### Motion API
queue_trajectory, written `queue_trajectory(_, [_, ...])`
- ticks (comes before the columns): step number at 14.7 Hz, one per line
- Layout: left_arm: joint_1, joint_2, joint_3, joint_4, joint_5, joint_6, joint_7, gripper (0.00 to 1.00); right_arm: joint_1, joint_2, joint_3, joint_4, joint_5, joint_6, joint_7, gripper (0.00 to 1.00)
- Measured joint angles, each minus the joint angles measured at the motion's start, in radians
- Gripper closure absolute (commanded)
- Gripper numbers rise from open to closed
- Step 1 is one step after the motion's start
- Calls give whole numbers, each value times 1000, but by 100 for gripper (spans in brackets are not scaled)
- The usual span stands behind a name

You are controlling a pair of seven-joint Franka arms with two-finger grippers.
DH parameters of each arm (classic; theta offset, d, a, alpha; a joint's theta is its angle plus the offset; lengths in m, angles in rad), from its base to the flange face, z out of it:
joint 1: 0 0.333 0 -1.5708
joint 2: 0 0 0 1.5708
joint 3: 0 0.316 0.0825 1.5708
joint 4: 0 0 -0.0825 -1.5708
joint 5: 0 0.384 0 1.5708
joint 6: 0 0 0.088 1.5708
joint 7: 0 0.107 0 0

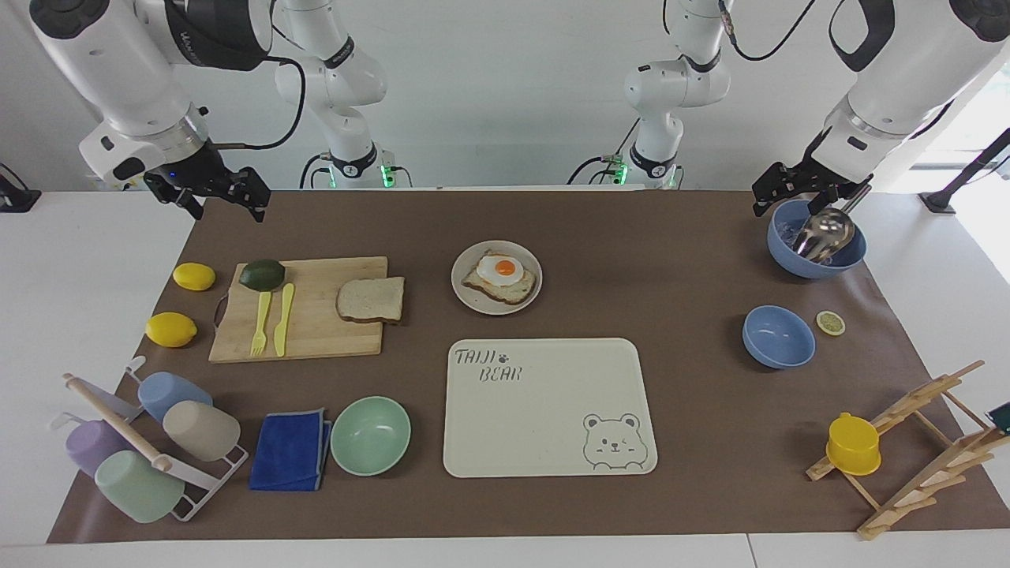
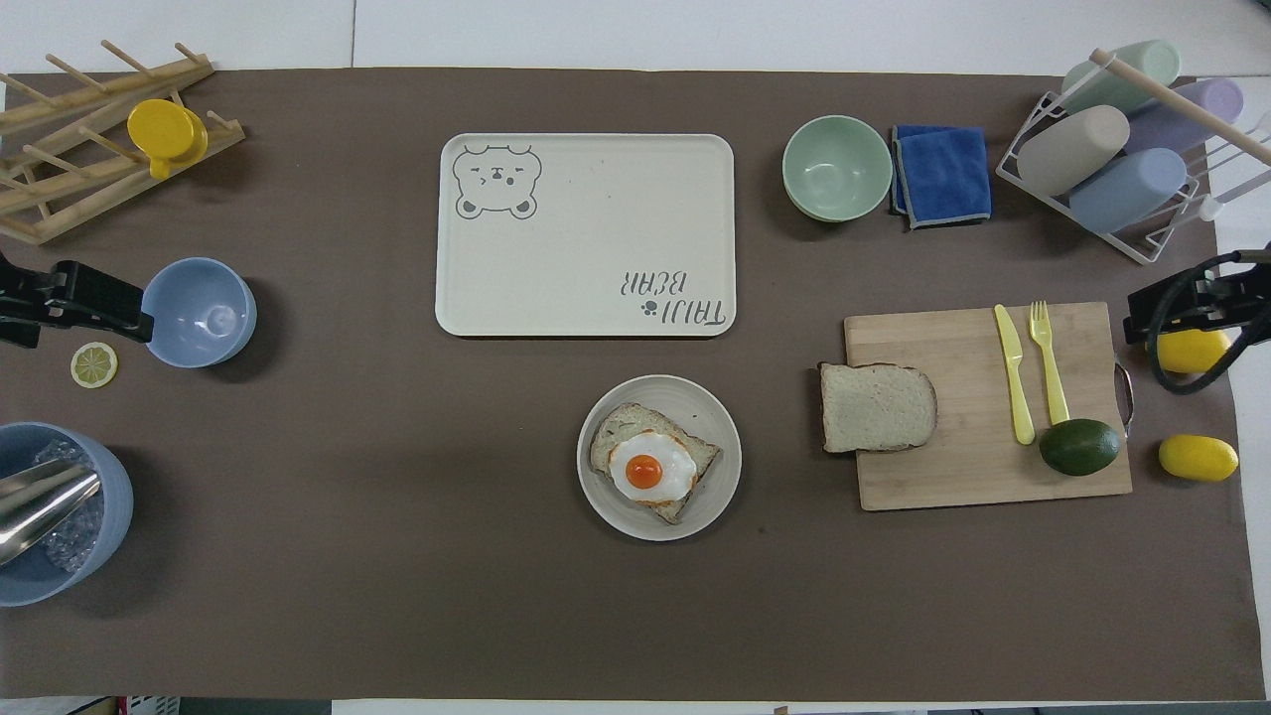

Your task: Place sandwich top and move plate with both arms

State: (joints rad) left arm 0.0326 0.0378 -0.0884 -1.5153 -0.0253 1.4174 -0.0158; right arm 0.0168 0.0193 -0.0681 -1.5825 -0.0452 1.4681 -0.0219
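High camera facing the robots, steep overhead camera from their end, sharing the whole table (image 1: 710, 237).

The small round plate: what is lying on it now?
On the plate lies a toast slice with a fried egg on top. The egg covers the toast's middle, so that part is hidden.

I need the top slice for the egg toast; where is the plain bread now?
The sandwich top lies on the wooden cutting board's edge nearest the plate, away from the right arm.
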Motion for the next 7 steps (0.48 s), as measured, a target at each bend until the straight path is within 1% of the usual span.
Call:
queue_trajectory(2, [0,0,0,0,0,0,0,0,29,-5,4,-31,0,58,-43,0])
queue_trajectory(4, [0,0,0,0,0,0,0,0,90,-12,7,-111,0,154,-39,0])
queue_trajectory(6, [0,0,0,0,0,0,0,0,171,-1,10,-197,-9,238,41,0])
queue_trajectory(7, [0,0,0,0,0,0,0,0,216,17,11,-229,-37,271,102,0])
